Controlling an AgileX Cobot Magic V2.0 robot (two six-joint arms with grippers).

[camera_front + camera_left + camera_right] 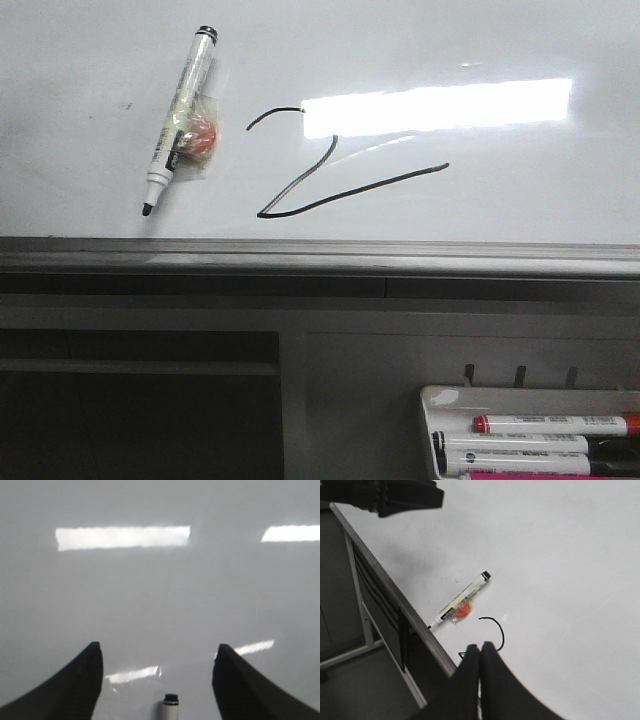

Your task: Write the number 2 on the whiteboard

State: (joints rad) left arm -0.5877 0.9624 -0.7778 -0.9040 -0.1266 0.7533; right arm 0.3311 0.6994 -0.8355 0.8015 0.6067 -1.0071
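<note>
The number 2 is drawn in thin black line on the glossy whiteboard, its top partly lost in the light's glare. A white marker with a black tip lies on the board left of the number, with a small orange lump in clear wrap on its barrel. Neither gripper shows in the front view. My left gripper is open above the whiteboard, with the marker's black end lying between its fingers, untouched. My right gripper is shut and empty above the number's curve and away from the marker.
The whiteboard's grey edge rail runs along its near side and shows in the right wrist view. A small white tray with several markers sits at the lower right. The left arm shows dark in the right wrist view.
</note>
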